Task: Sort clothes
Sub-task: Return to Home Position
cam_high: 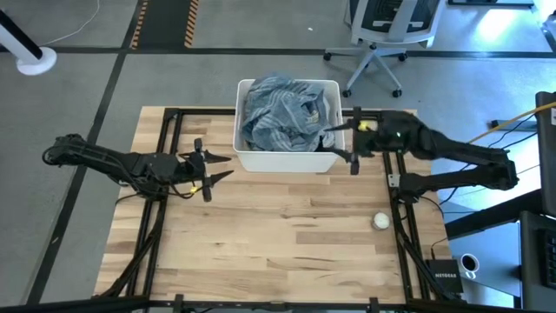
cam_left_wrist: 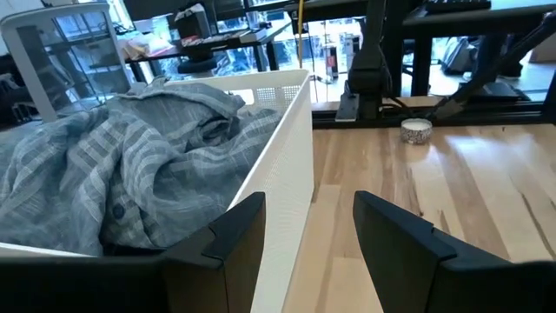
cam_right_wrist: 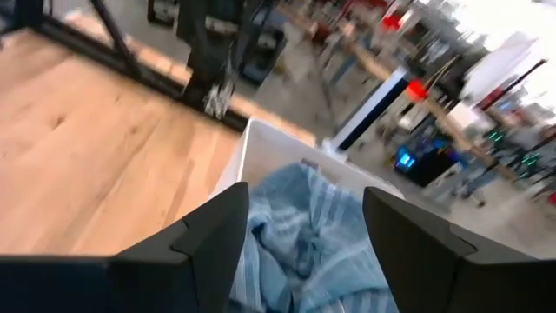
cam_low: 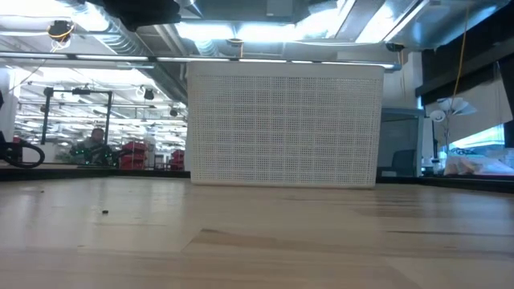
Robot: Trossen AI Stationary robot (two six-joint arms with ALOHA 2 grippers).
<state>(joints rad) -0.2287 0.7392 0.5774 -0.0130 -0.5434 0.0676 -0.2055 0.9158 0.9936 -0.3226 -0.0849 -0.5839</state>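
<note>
Here, empty and part open: right gripper [cam_high: 331, 143] at the bin [cam_high: 287, 162], left gripper [cam_high: 228, 166] beside it.

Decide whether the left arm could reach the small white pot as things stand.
Probably yes, though far: the left gripper hangs open beside the tub, and nothing stands between it and the pot.

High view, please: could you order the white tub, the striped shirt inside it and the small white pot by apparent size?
1. white tub
2. striped shirt, filling most of it
3. white pot, clearly smallest
</note>
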